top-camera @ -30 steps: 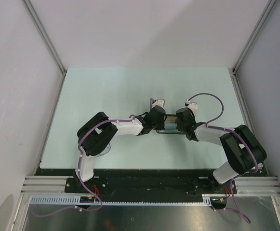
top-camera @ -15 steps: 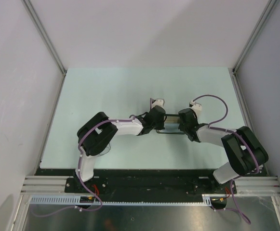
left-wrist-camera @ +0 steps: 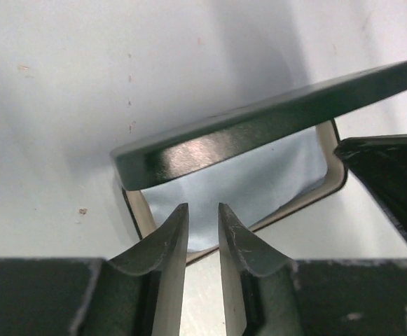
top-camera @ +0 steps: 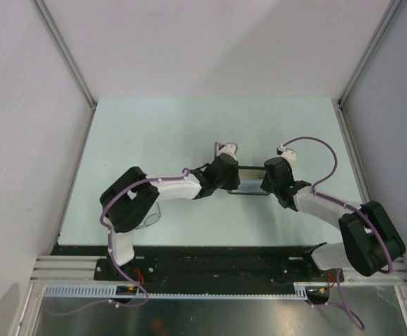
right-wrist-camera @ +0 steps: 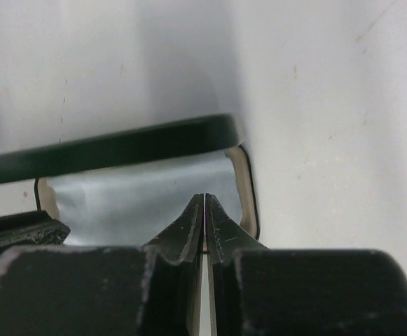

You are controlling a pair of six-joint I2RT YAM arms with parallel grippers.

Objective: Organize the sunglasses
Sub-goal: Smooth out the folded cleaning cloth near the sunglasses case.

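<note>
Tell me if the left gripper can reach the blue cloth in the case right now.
Probably yes. The left gripper sits at the case rim, fingers slightly apart, the blue cloth straight ahead. The lid hangs ajar above, leaving a low but free gap.

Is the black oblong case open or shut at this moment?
Open partway: the black oblong case's lid is tilted up off its base, showing the pale blue cloth inside.

The case (left-wrist-camera: 259,126) is glossy black, its inner rim cream. Inside it the cloth (left-wrist-camera: 245,189) is plain pale blue. Under the case the table (top-camera: 154,133) is pale mint with a few brown specks. Beside the case, the left gripper (left-wrist-camera: 202,206) and right gripper (right-wrist-camera: 204,196) are black, scuffed grey, and the cables (top-camera: 308,138) are purple.
</note>
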